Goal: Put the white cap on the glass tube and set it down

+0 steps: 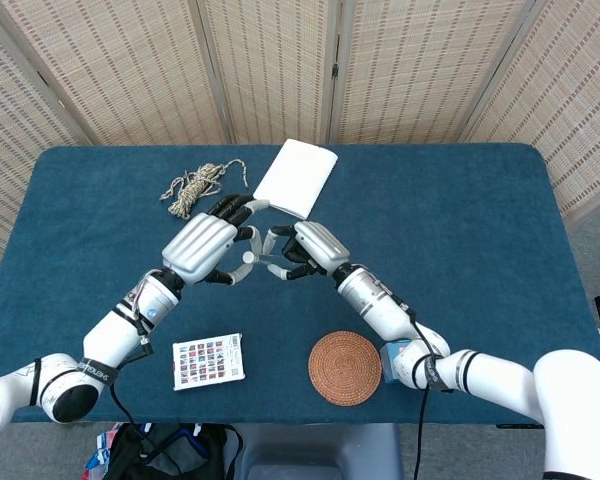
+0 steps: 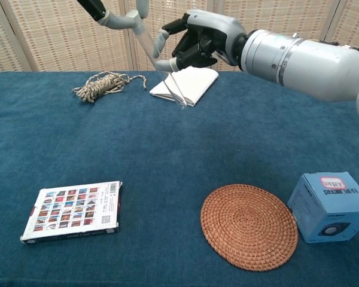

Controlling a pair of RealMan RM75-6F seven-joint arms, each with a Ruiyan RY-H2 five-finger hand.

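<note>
**A:** Both hands are up over the middle of the tabletop (image 1: 460,220), meeting fingertip to fingertip. The glass tube (image 2: 167,78) hangs in the air between them, slanting down toward the white notepad (image 2: 191,84) without touching it.

**B:** Who's got it?

**A:** From the chest camera the right hand (image 2: 197,42) is grasping the tube near its upper part, fingers curled round it. The left hand (image 1: 202,245) comes in from the other side; its fingers are bunched at the tube's top end, apparently pinching the white cap (image 1: 250,257). I can't tell if the cap is seated.

**B:** How would that tube behave?

**A:** I'd judge it light, stiff, slick and breakable. Best held round the shaft close to the mouth, firmly but without squeezing, so the capping push runs straight along it.

**B:** And the arms?

**A:** Both reach inward and forward, forming a V, wrists raised well clear of the cloth.
</note>
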